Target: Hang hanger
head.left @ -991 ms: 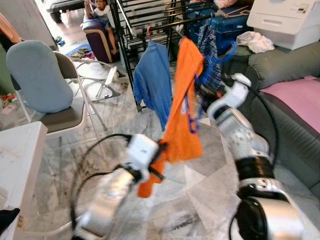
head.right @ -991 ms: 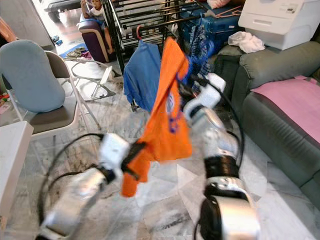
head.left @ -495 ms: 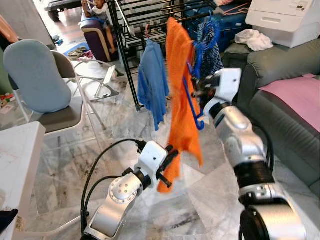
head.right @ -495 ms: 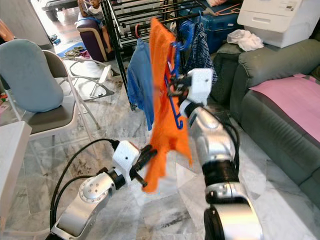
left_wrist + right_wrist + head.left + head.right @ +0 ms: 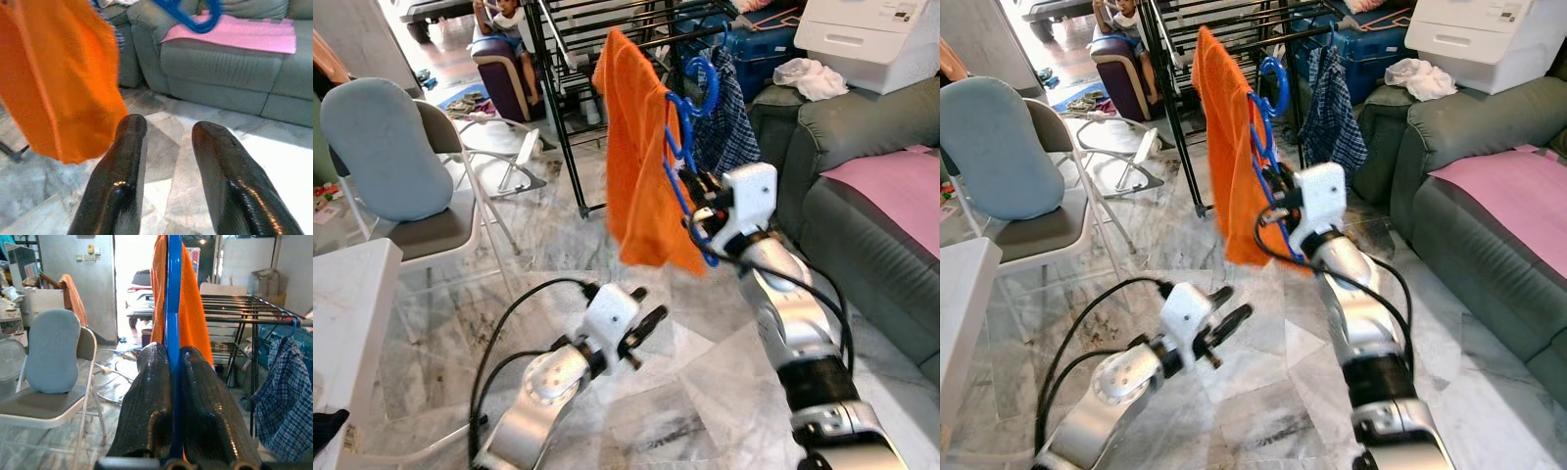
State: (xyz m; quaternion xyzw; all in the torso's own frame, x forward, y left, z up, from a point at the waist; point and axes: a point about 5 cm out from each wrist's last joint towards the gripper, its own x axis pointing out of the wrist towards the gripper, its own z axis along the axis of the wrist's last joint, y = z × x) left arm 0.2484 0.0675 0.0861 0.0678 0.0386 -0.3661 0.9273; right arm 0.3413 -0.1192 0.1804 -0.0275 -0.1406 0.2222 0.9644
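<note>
Right gripper (image 5: 169, 382) is clamping the blue hanger (image 5: 683, 147) between its fingers, holding it raised just short of the black drying rack (image 5: 1234, 29). Orange shirt (image 5: 641, 166) is draping from the hanger, hanging to the gripper's left. Left gripper (image 5: 168, 166) is sitting low beneath the shirt's hem, fingers parted and holding nothing. Plaid shirt (image 5: 1332, 113) is hanging on the rack beyond.
</note>
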